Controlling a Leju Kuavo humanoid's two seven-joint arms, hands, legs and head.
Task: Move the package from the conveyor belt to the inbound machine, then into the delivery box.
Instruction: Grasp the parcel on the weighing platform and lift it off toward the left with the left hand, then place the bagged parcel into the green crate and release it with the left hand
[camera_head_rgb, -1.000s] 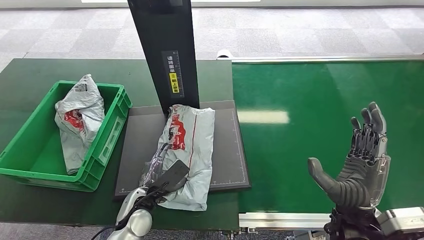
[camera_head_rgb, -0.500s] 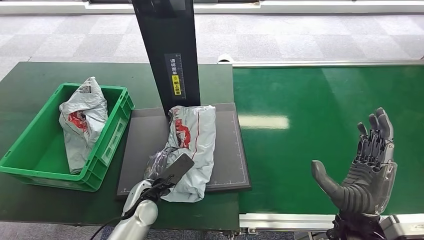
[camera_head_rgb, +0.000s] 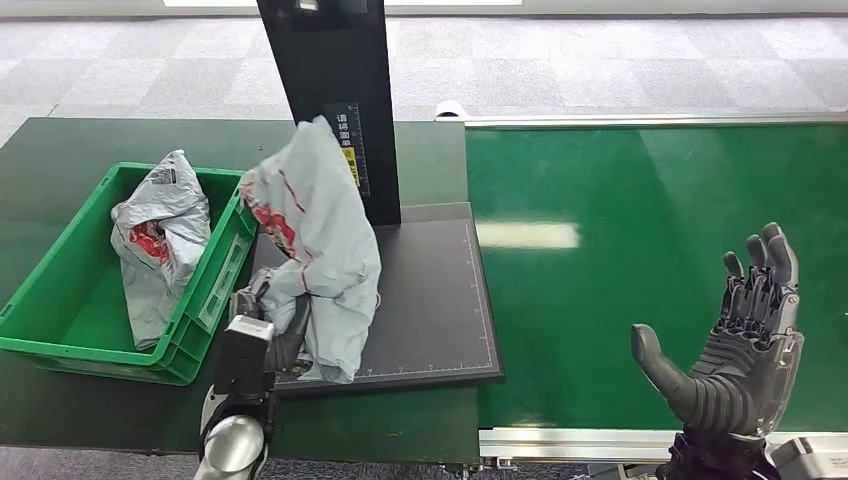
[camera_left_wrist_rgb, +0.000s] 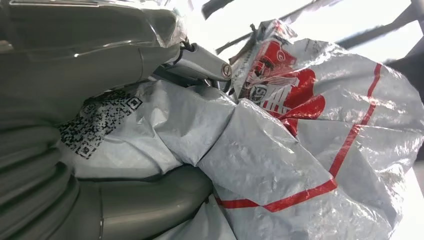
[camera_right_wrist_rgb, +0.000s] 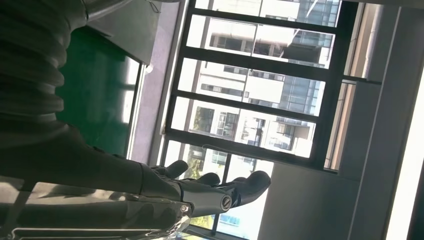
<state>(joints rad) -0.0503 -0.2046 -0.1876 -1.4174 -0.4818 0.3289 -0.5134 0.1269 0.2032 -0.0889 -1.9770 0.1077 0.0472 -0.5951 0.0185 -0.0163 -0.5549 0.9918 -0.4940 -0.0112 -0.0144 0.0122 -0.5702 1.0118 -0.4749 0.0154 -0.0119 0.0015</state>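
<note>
dark green table (camera_head_rgb: 60, 150) — green crate (camera_head_rgb: 60, 345), probably a black scanner pad (camera_head_rgb: 430, 300) on it

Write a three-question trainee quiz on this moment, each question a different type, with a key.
1. True or false: the left hand holds a package lifted above the scanner pad.
2. Multiple choice: what lies in the green box? A) nothing B) one package C) a bottle
3. Fill in: the right hand is ____ over the belt, holding nothing.

Key: 1 true; 2 B; 3 open
</note>
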